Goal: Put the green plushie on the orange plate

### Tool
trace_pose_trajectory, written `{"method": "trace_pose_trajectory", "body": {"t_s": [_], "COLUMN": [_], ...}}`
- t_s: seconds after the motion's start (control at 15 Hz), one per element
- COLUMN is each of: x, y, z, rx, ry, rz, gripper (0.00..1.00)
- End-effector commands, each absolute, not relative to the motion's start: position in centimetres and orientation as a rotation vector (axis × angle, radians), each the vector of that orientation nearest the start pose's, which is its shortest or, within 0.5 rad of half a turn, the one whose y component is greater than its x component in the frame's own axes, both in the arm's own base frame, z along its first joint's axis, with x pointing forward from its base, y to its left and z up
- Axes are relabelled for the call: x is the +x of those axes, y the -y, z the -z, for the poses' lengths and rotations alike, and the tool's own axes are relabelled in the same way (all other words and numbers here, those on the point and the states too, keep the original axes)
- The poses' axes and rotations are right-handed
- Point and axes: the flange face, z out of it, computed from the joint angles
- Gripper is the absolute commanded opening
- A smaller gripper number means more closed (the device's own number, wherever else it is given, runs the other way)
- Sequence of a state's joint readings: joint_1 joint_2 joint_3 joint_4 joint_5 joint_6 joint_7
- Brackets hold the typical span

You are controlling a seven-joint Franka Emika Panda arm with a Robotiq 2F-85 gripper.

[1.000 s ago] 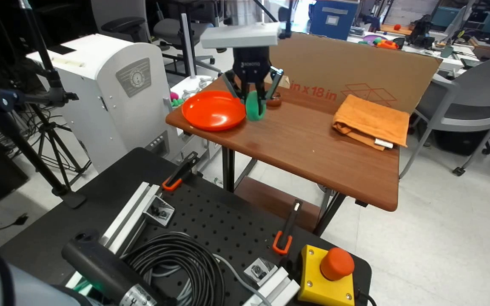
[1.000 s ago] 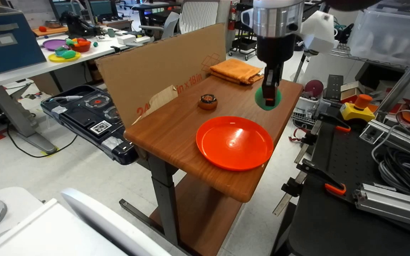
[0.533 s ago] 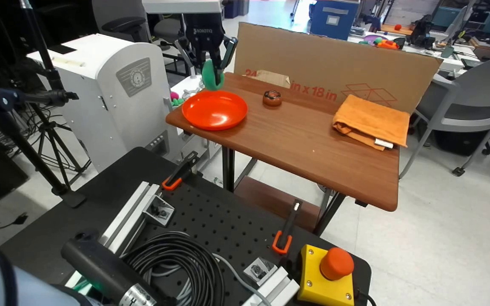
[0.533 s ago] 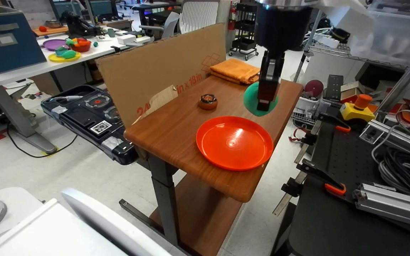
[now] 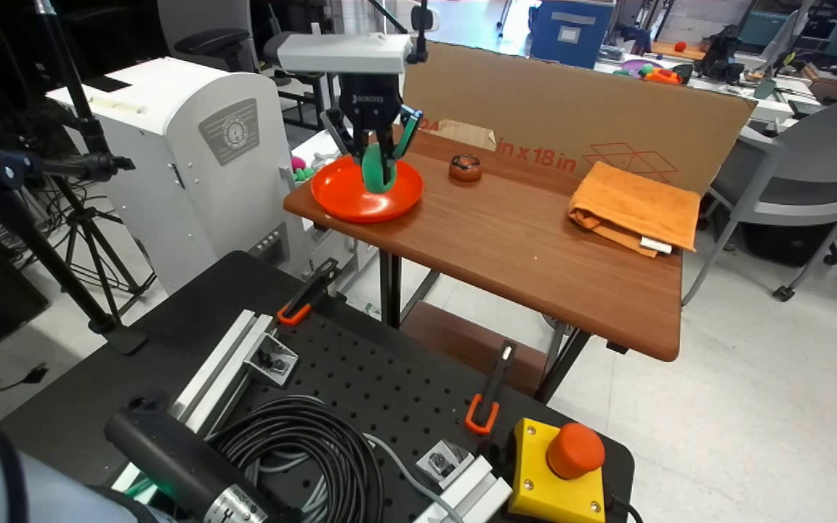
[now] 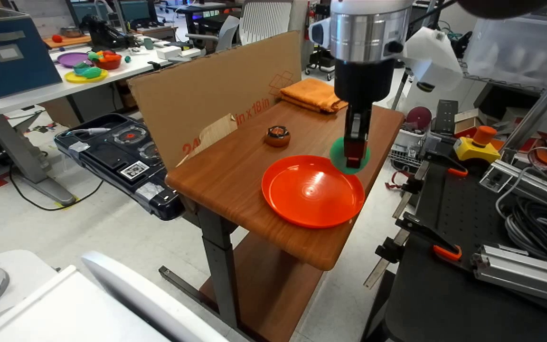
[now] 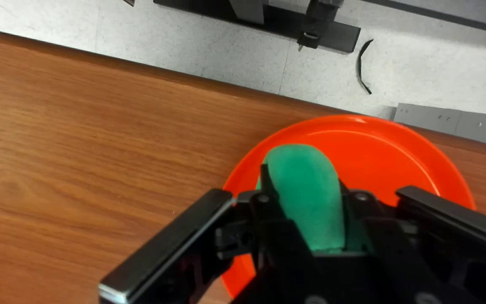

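The green plushie is pinched between the fingers of my gripper, shut on it and pointing down. The plushie also shows in an exterior view, partly behind a finger, and in the wrist view, squeezed into an oval. The orange plate lies on the table near one end. In the wrist view, the plushie is in front of the left part of the plate. In an exterior view, it overlaps the far rim of the plate. It looks held above the plate; the exact gap cannot be told.
The brown table has its edge close to the plate. A small round brown object stands beside the plate. A folded orange cloth lies at the far end. An upright cardboard sheet lines one long side.
The gripper, holding the plushie throughout, has moved from beside the plate toward it. It rose half a second ago and is now lower, over the plate's side. The plate has not moved.
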State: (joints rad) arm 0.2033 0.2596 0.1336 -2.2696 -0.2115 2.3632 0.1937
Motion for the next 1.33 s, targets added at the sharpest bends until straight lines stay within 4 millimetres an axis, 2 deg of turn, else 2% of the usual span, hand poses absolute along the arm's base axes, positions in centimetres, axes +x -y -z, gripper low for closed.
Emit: {"method": "trace_pose_trajectory", "body": {"t_s": [0.0,0.2,0.4,0.47,0.53,0.67,1.0,1.27], "x": [50.1,50.2,50.9,51.0,51.1,51.1,49.7,48.4], "y": [-16.4,-16.4,-16.4,-16.4,-16.4,-16.4,-16.2,-15.5], "z": [-20.5,-19.1,-18.6,-18.7,-18.7,-18.8,-19.5,-20.7], "rx": [-3.223,-3.225,-3.229,-3.225,-3.222,-3.221,-3.229,-3.22], "ry": [0.567,0.621,0.692,0.707,0.715,0.722,0.781,0.696], "rz": [-0.242,-0.263,-0.277,-0.274,-0.278,-0.286,-0.309,-0.295], "gripper": [0.07,0.07,0.07,0.25,0.52,0.59,0.97,1.0]}}
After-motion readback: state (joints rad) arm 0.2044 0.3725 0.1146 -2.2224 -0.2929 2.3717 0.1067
